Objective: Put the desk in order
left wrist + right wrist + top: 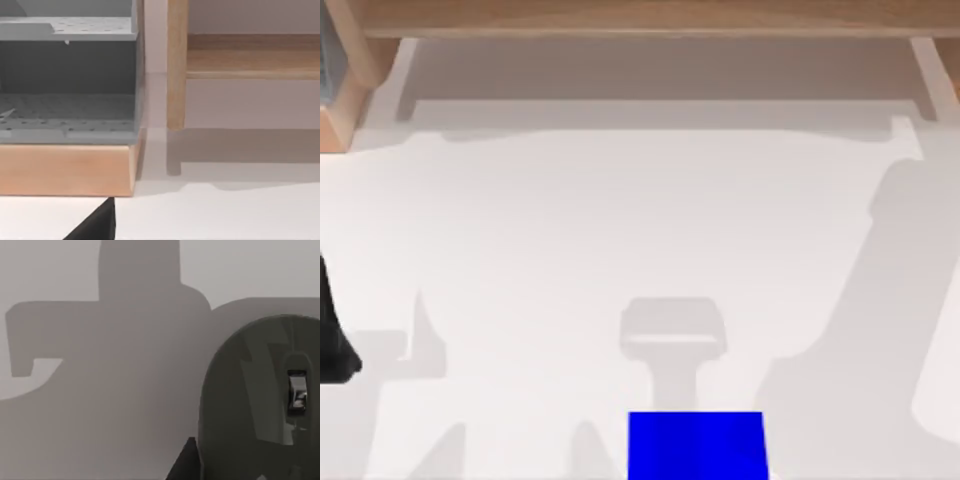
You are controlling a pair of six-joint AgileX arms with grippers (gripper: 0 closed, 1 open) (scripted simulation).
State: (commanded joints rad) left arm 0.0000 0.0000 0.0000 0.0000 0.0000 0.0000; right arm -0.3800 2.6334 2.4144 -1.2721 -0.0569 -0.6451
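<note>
At the near edge of the white counter (pixel 620 230), a little right of the middle, you see a small blue square pad (pixel 696 446) lying flat, cut off by the top view's lower border. The counter is the task's own thing: it spreads across the whole top view, crossed by soft grey shadows. At its left edge, toward the near side, a dark part of the left arm (pixel 330 338) reaches in. A dark tip of the left gripper (pixel 97 225) shows low in the left wrist view, over the bare white surface; you cannot tell whether it is spread or pressed together. A dark tip of the right gripper (pixel 186 462) stands just beside a grey computer mouse (pixel 250 405) that rests on the counter in shadow, its scroll wheel (pixel 297 394) glinting; you cannot tell this gripper's state either, nor whether it touches the mouse. Farther off, at the far left corner, a grey perforated organizer (pixel 67 75) with two tiers sits on a light wooden base (pixel 65 170). Just beside it an upright wooden leg (pixel 176 65) carries the light-brown raised shelf (pixel 650 15), which runs along the counter's far edge.
</note>
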